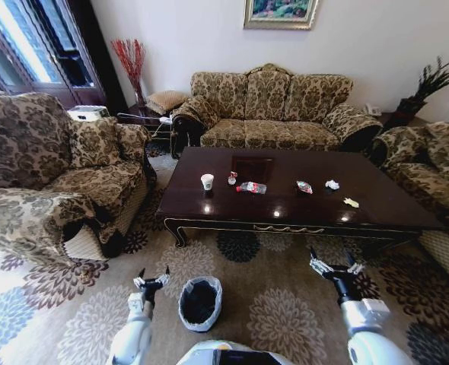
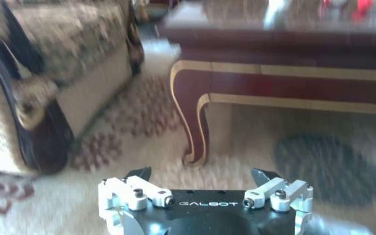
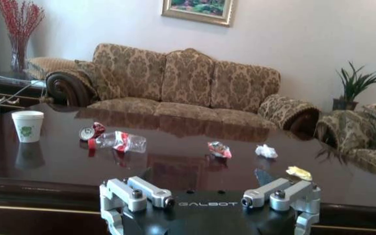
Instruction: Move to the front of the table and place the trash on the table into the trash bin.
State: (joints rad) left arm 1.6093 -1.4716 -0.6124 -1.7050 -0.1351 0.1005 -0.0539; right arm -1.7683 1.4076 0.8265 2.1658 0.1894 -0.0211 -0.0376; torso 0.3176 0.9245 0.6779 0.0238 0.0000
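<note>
- Head view: high, looking forward and down over the carpet [image 1: 285, 304] at the whole table [image 1: 285, 209], sofa [image 1: 270, 106] at 12 o'clock.
- Left wrist view: low and close, facing the table's front-left leg [image 2: 195, 122].
- Right wrist view: near table-top height, facing 12 o'clock across the table to the sofa.
- All three share the table.

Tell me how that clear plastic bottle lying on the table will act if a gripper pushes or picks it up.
The plastic bottle lies on its side on the glossy table, so a push would probably slide or roll it. It looks empty and dented, so likely light, and it may buckle under the jaws.
</note>
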